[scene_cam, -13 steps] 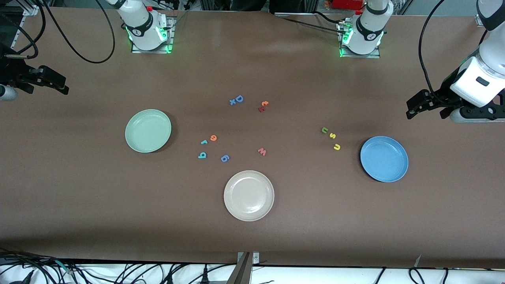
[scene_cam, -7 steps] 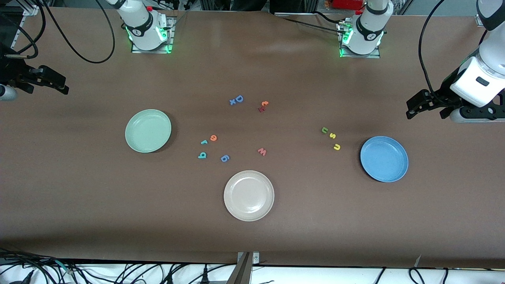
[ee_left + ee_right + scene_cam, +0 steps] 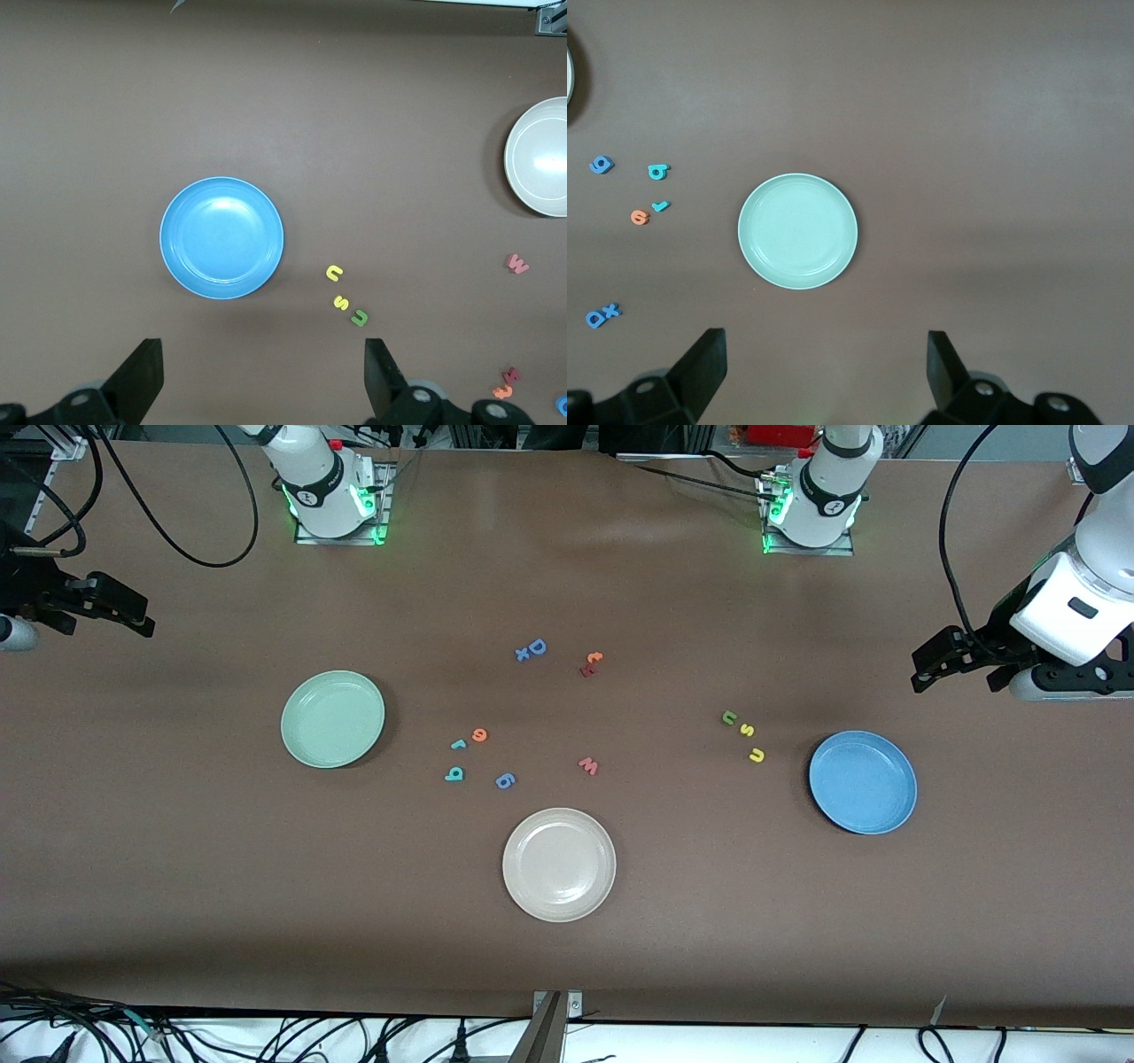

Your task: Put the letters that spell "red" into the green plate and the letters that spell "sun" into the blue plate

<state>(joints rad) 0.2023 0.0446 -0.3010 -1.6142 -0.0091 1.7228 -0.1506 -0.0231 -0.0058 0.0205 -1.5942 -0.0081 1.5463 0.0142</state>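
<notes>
The green plate (image 3: 332, 719) (image 3: 797, 230) lies toward the right arm's end of the table. Beside it, toward the middle, are the teal "r" (image 3: 458, 744), orange "e" (image 3: 479, 734) and teal "d" (image 3: 454, 774). The blue plate (image 3: 862, 782) (image 3: 221, 237) lies toward the left arm's end, with the green "n" (image 3: 729, 717), yellow-orange "s" (image 3: 747, 730) and yellow "u" (image 3: 756, 755) on the table beside it. My left gripper (image 3: 961, 677) (image 3: 263, 372) hangs open and holds nothing, high over the table's end by the blue plate. My right gripper (image 3: 102, 624) (image 3: 824, 363) hangs open over the other end, also holding nothing.
A beige-white plate (image 3: 559, 864) lies nearest the front camera, mid-table. Other loose letters lie around the middle: a blue "g" (image 3: 505, 781), a pink-red "w" (image 3: 588, 765), a blue "D" and "x" (image 3: 532, 649), and an orange "t" (image 3: 594, 658) touching a dark red letter.
Nothing has moved.
</notes>
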